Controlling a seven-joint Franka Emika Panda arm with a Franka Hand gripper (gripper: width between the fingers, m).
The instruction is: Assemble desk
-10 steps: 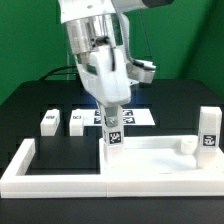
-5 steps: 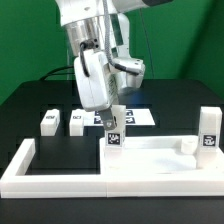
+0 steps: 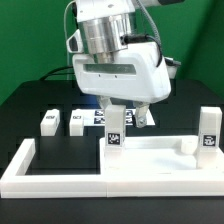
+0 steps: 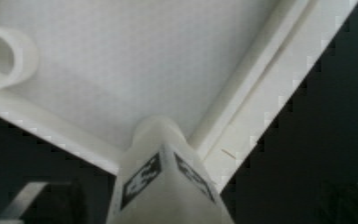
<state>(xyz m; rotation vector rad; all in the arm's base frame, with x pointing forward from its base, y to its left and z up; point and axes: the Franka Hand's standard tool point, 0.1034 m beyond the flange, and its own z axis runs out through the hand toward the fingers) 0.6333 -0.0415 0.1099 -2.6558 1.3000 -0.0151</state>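
The gripper stands open, holding nothing, astride the upright leg at the tabletop corner. The plastic is judged rigid, light and smooth; legs are best gripped across flat sides.

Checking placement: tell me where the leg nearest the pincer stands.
In the exterior view the leg stands upright on the tabletop's far corner at the exterior view's left, just below the open pincer, with a loose leg nearby.
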